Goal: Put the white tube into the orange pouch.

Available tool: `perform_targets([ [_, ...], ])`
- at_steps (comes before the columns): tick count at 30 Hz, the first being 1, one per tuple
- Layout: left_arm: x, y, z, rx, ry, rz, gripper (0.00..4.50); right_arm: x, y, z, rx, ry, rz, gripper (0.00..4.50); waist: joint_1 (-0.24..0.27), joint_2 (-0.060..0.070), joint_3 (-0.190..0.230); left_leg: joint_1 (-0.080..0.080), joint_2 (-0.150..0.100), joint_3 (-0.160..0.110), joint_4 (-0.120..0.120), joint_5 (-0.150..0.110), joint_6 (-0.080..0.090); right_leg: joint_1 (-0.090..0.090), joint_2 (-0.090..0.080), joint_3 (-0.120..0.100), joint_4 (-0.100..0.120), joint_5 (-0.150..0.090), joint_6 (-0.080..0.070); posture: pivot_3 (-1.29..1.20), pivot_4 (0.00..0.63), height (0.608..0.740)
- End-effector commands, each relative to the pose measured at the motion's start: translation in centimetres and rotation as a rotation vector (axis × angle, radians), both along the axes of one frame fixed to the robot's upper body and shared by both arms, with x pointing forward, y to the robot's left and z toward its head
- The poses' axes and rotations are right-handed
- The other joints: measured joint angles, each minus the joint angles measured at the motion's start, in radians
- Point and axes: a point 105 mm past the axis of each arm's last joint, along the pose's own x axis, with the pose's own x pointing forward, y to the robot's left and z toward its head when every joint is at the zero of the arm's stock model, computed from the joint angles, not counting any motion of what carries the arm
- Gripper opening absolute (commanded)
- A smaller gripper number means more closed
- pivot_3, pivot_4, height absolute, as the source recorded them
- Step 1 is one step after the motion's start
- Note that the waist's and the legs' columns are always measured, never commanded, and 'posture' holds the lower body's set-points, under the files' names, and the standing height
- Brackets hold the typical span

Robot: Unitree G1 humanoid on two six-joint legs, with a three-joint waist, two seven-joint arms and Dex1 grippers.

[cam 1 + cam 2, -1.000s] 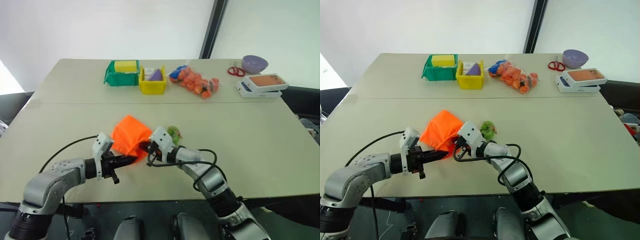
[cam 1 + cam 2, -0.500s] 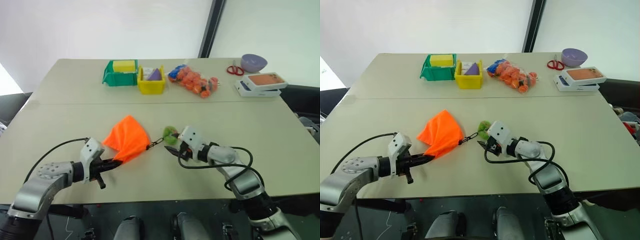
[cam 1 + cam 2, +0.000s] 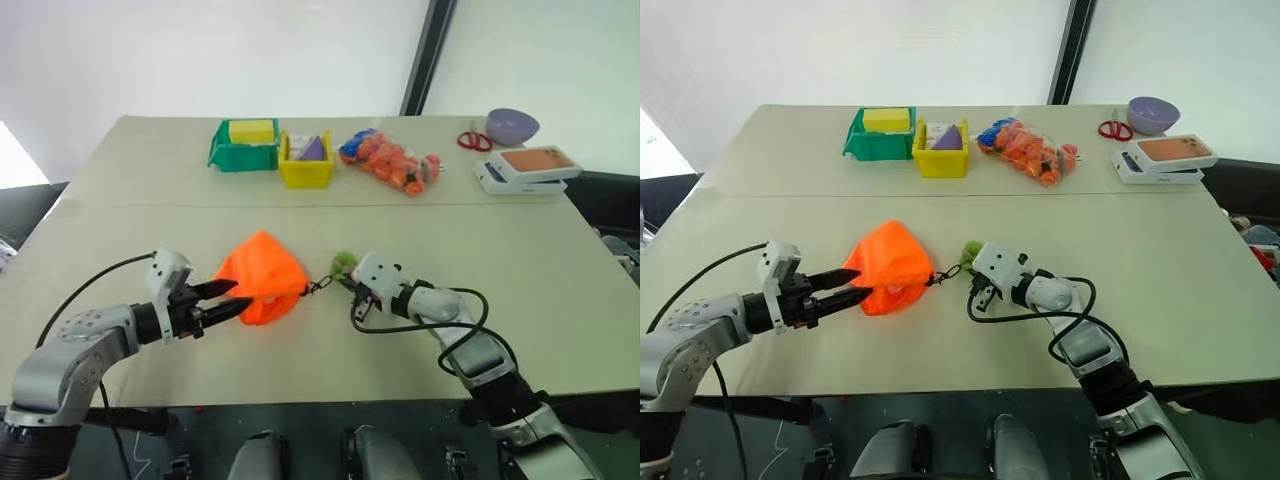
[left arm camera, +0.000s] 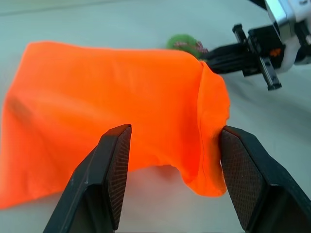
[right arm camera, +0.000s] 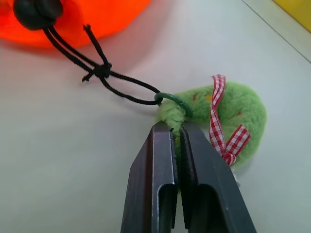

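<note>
The orange pouch (image 3: 262,290) lies in a loose heap on the desk (image 3: 120,230), near its front edge and a little left of centre. It is soft thin cloth, light, and folds wherever it is pressed; it probably slides easily on the smooth top and gives no stiff edge to hold. Its black cord (image 5: 97,73) runs out toward 3 o'clock to a fuzzy green charm (image 5: 218,116) with a checked ribbon.

The left pincer (image 3: 222,300) sits at the pouch's 9 o'clock with its fingers (image 4: 114,170) spread, one on either side of a fold of the cloth, not yet pinching it. The right pincer (image 5: 176,133) is closed on the green charm where the cord's ring joins it.

The white tube cannot be made out anywhere on the desk; it may already lie inside the pouch, but that cannot be told.

Judged from this, the best hold is a gathered fold near the mouth, with the cord end pinned to keep the bag from skidding.
</note>
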Motion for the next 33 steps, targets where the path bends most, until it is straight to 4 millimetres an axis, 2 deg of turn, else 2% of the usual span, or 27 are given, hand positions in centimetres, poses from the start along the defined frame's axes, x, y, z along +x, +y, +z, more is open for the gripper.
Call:
perform_targets([
  [1, 0.1, -0.9, 1.9, -0.017, -0.057, -0.047, 2.85, -0.8, -1.9, 3.3, 0.104, -0.057, -0.018, 0.01, 0.0, 0.0, 0.0, 0.0, 0.0, 0.0, 0.0, 0.0, 0.0, 0.001, 0.0, 0.0, -0.001, 0.0, 0.0, 0.0, 0.15, 0.74],
  [7, 0.3, -2.6, 2.7, 0.003, -0.057, -0.152, 2.85, -2.7, -4.5, 5.8, 0.289, -0.035, -0.06, 0.01, -0.006, 0.0, 0.0, 0.0, 0.0, 0.0, 0.0, 0.0, 0.001, 0.003, 0.0, 0.0, -0.001, 0.0, 0.0, 0.0, 0.15, 0.74],
  [13, 1.1, -4.6, 3.1, 0.009, -0.07, -0.278, 2.85, -3.4, -4.8, 6.8, 0.348, -0.036, -0.068, 0.01, -0.003, 0.001, 0.0, 0.001, 0.0, 0.0, 0.0, 0.0, 0.001, 0.003, 0.0, -0.001, 0.0, 0.0, 0.0, 0.0, 0.15, 0.74],
  [15, 1.6, -5.5, 3.2, 0.015, -0.073, -0.332, 3.37, -3.5, -4.4, 7.0, 0.351, -0.039, -0.065, 0.0, -0.003, 0.001, 0.0, 0.001, 0.0, 0.0, 0.001, 0.0, 0.001, 0.003, 0.0, -0.001, 0.0, 0.0, 0.0, 0.0, 0.15, 0.74],
  [18, 3.2, -6.9, 2.3, 0.136, -0.145, -0.366, 4.48, -3.4, -4.0, 7.3, 0.351, -0.042, -0.066, 0.0, 0.002, 0.001, 0.0, 0.0, 0.0, 0.0, 0.001, 0.0, 0.001, 0.004, 0.0, -0.001, 0.0, 0.0, 0.0, 0.0, 0.15, 0.74],
  [21, 4.0, -8.5, 1.3, 0.23, -0.23, -0.406, 4.48, -3.4, -3.4, 7.7, 0.359, -0.046, -0.057, 0.0, 0.0, 0.0, 0.0, 0.0, -0.001, 0.001, 0.002, -0.001, 0.002, 0.004, 0.0, -0.001, -0.001, 0.0, 0.0, 0.0, 0.15, 0.74],
  [24, 4.6, -10.4, 1.0, 0.244, -0.293, -0.411, 4.48, -3.5, -3.0, 8.1, 0.365, -0.047, -0.043, 0.0, 0.0, 0.0, 0.0, -0.001, -0.001, 0.001, 0.002, -0.001, 0.004, 0.004, 0.0, -0.001, -0.001, 0.0, 0.001, 0.0, 0.15, 0.74],
  [28, 5.2, -12.3, 0.8, 0.23, -0.279, -0.418, 4.48, -3.7, -2.7, 8.2, 0.374, -0.044, -0.02, 0.0, 0.007, 0.0, 0.0, -0.002, -0.001, 0.001, 0.004, -0.001, 0.004, 0.003, 0.0, -0.002, -0.001, 0.001, 0.002, 0.0, 0.15, 0.74],
  [33, 6.0, -13.0, 0.8, 0.225, -0.198, -0.489, 4.48, -3.8, -2.4, 8.4, 0.374, -0.049, 0.007, 0.0, 0.019, 0.0, 0.0, -0.002, 0.0, 0.001, 0.006, -0.001, 0.005, 0.004, 0.003, -0.002, 0.0, 0.004, 0.007, 0.0, 0.15, 0.74],
])
